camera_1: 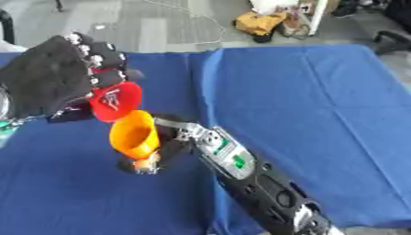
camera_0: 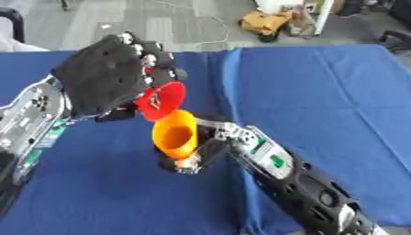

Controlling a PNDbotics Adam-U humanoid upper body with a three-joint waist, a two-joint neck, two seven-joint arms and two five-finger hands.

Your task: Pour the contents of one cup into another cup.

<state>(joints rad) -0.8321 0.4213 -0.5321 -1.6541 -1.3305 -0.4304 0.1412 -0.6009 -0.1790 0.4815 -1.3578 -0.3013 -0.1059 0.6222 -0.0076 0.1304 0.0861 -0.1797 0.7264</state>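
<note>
The orange plastic cup [camera_0: 175, 134] is held above the blue cloth-covered desk [camera_0: 321, 105], tilted so that its open mouth faces the camera. The right hand [camera_0: 197, 153] grips it from below and behind, its fingers curled round the lower body of the cup; the cup base is mostly hidden by those fingers. The right forearm runs from the orange cup down toward the lower right corner.

The red plastic cup [camera_0: 163, 100] sits directly above the orange cup, tipped steeply, with its rim touching or just above the upper rim of the orange cup. Whether anything is passing between the cups cannot be told. The left hand [camera_0: 108, 78] is clamped on the red cup, fingers wrapped over its top and far side, with the back of the hand toward the camera. The left forearm extends from the red cup toward the left edge.

Beyond the far edge of the desk, well apart from the orange cup, a yellow object [camera_0: 266, 22] lies on the grey floor [camera_0: 160, 23].
</note>
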